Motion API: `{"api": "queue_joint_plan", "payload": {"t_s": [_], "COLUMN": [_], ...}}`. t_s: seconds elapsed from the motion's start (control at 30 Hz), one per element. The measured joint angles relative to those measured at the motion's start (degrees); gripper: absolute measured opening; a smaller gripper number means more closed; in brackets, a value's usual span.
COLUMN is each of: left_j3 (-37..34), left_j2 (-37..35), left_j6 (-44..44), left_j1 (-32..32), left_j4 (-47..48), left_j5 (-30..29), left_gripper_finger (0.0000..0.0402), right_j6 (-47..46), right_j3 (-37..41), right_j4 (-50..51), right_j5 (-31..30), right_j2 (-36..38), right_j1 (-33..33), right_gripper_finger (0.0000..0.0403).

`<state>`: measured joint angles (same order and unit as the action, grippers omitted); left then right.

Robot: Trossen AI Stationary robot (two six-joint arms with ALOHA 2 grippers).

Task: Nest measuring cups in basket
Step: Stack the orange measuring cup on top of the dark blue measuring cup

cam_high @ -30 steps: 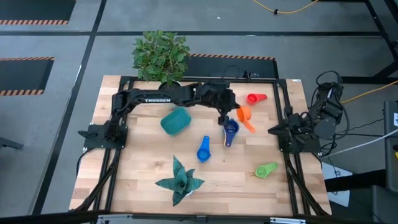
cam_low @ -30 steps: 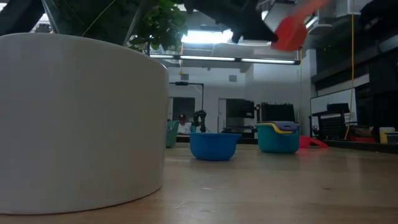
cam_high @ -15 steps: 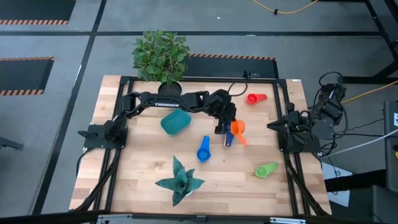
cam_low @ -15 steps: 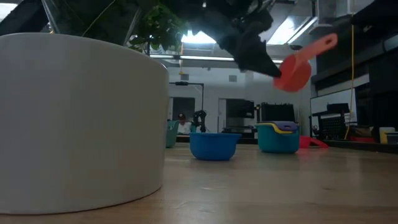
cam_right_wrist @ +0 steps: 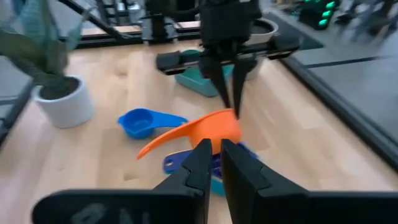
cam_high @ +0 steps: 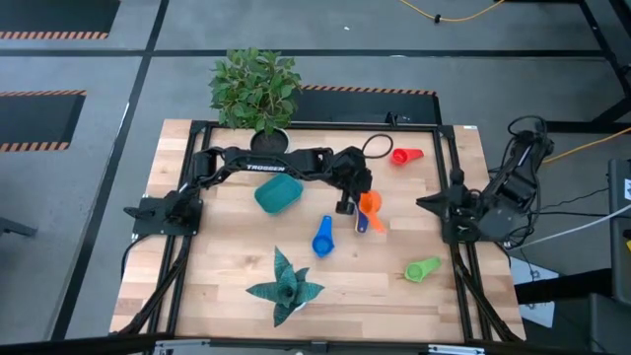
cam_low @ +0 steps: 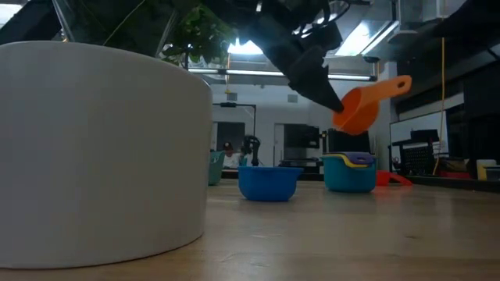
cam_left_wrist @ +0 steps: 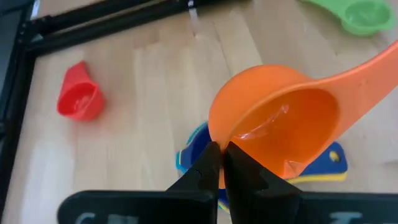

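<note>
The left gripper [cam_left_wrist: 217,163], clenched on the orange cup's [cam_left_wrist: 277,124] rim, holds it above the stacked blue cups [cam_high: 363,221] (mid-nesting), so lowering squarely comes next

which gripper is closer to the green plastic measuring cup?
Right. The right gripper waits at the table's right edge, just above the green plastic measuring cup in the high view. The left gripper sits mid-table, shut on the orange plastic measuring cup.

L hand [cam_high: 357,204] lowered orange cup [cam_high: 370,204] over dk-blue cup [cam_high: 362,223].
</note>
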<state>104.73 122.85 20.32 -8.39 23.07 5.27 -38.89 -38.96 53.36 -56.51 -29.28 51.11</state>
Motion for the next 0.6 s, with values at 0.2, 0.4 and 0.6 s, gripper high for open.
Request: {"api": "queue_joint_plan", "payload": {"t_s": [0.2, 0.4, 0.6], "left_j3": [0.0, 0.0, 0.0], "left_j2": [0.0, 0.0, 0.0], "left_j6": [2.39, 2.8, 2.81], "left_j1": [-0.06, -0.01, -0.06], "left_j4": [0.46, 1.43, 1.79], "left_j5": [-1.67, -1.63, -1.63], "left_gripper_finger": [0.0009, 0.0012, 0.0012], "right_j6": [0.06, 0.9, 8.53], "right_j3": [0.0, 0.0, 2.42], "right_j4": [-0.08, -0.29, -10.35], "right_j5": [-2.81, -0.13, 6.53], "right_j2": [-5.13, -8.0, -9.77], "right_j1": [-1.64, -7.02, -12.35], "right_gripper_finger": [0.0039, 0.0039, 0.0039]}}
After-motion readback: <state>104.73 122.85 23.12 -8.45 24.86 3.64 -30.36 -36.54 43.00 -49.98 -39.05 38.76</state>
